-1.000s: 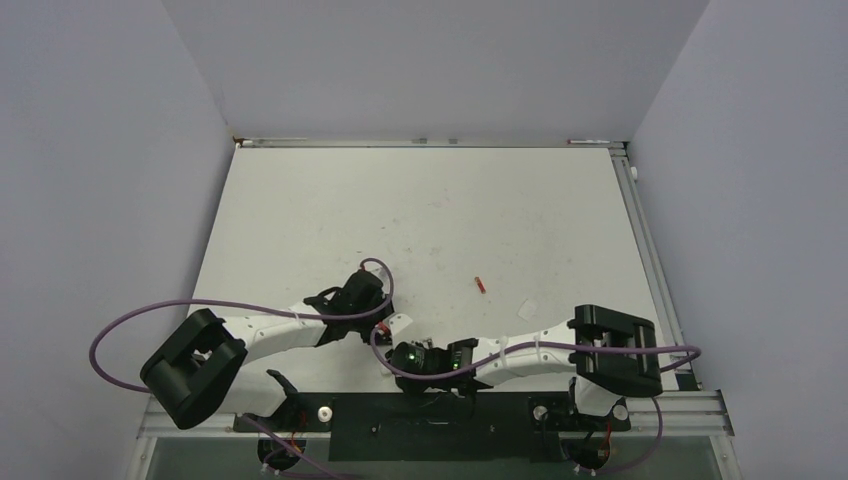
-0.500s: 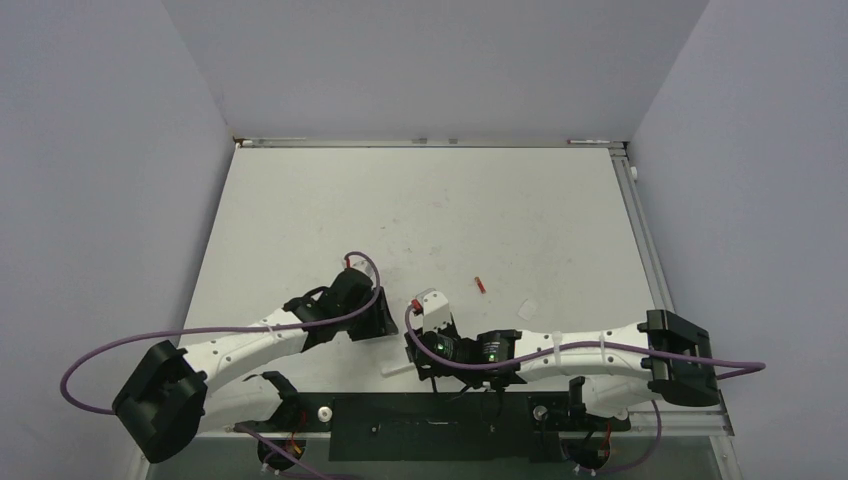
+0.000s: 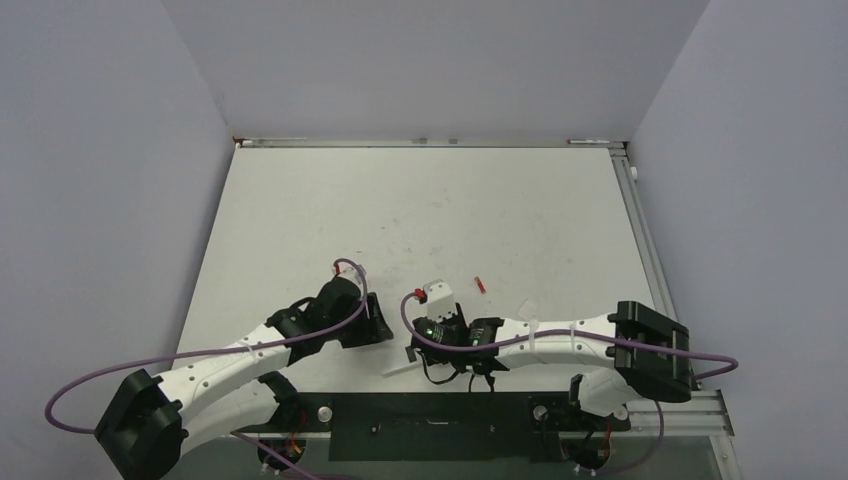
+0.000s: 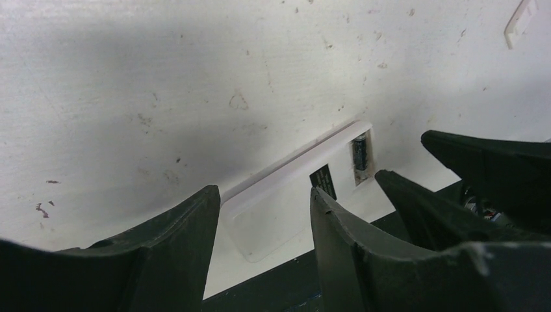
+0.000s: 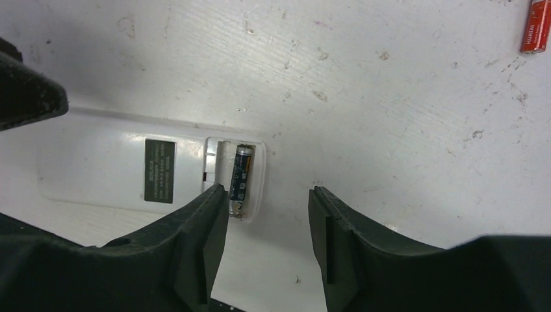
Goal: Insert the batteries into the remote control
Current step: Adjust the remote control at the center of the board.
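Right wrist view: the right end effector (image 5: pixel 266 240) hangs low over the bench (image 5: pixel 403 104), fingers apart, gripping nothing.
Remote control (image 5: pixel 97 169): white, lying back-up on the bench. Its open battery bay sits just ahead of one fingertip of the right end effector, and the rest of the body reaches out to that side.
Dark battery (image 5: pixel 239 175): seated in the bay on the side nearest the remote control's end, just ahead of that same fingertip.
Sticker (image 5: pixel 159 170): dark, on the remote control's back, beside the bay on the side away from the right end effector's gap.
Red battery (image 5: pixel 536 29): loose on the bench, well ahead of the right end effector and off to the side opposite the remote control, well apart from it.
Left end effector (image 4: pixel 260 253): fingers apart, holding nothing. The plain end of the remote control lies just ahead of its gap, with the bay farther ahead.
White piece (image 4: pixel 520 16): small, on the bench, far ahead of the left end effector; too little shows to tell what it is.
Top view: both end effectors are low and close to each other at the near side of the bench.
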`<action>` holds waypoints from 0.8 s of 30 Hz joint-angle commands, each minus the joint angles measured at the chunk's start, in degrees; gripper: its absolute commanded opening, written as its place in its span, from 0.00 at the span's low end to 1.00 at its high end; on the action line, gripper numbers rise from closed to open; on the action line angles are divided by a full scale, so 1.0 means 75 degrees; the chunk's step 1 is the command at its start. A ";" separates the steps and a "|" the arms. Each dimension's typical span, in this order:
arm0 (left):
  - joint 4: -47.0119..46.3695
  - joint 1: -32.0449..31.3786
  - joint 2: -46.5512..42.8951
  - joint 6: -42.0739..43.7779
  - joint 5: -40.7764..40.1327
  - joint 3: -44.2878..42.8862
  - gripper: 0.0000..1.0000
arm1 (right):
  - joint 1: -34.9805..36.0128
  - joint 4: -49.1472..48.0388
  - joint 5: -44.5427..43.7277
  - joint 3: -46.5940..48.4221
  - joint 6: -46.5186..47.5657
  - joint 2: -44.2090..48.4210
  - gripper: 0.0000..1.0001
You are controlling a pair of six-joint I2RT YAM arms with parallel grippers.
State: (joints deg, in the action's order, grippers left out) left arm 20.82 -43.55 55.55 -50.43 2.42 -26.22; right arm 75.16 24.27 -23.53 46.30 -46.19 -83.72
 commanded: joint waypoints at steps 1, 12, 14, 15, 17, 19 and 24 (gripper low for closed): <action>0.0034 -0.0008 -0.0292 -0.0049 0.0200 0.0201 0.50 | -0.0232 -0.0225 -0.0005 0.0318 -0.0052 -0.0160 0.47; 0.0070 -0.0006 -0.0548 -0.0017 0.0288 0.0424 0.51 | -0.0313 -0.0264 0.0347 0.0584 0.0042 -0.0733 0.45; 0.0068 -0.0006 -0.0551 -0.0002 0.0287 0.0446 0.52 | -0.0312 -0.0229 0.0355 0.0605 0.0030 -0.0794 0.45; 0.0063 0.0000 -0.0551 0.0004 0.0287 0.0448 0.52 | -0.0307 -0.0219 0.0359 0.0605 0.0030 -0.0826 0.45; 0.0051 -0.0005 -0.0540 0.0021 0.0299 0.0449 0.52 | -0.0322 -0.0208 0.0348 0.0594 0.0009 -0.0858 0.45; 0.0039 -0.0005 -0.0529 0.0042 0.0319 0.0449 0.52 | -0.0325 -0.0192 0.0348 0.0571 -0.0028 -0.0890 0.44; -0.0004 0.0000 -0.0454 0.0086 0.0352 0.0437 0.52 | -0.0308 -0.0243 0.0466 0.0490 -0.0081 -0.0982 0.41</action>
State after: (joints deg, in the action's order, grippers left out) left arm 21.76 -43.55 52.25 -50.50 4.29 -22.85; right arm 73.03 23.20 -20.32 48.66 -45.95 -89.91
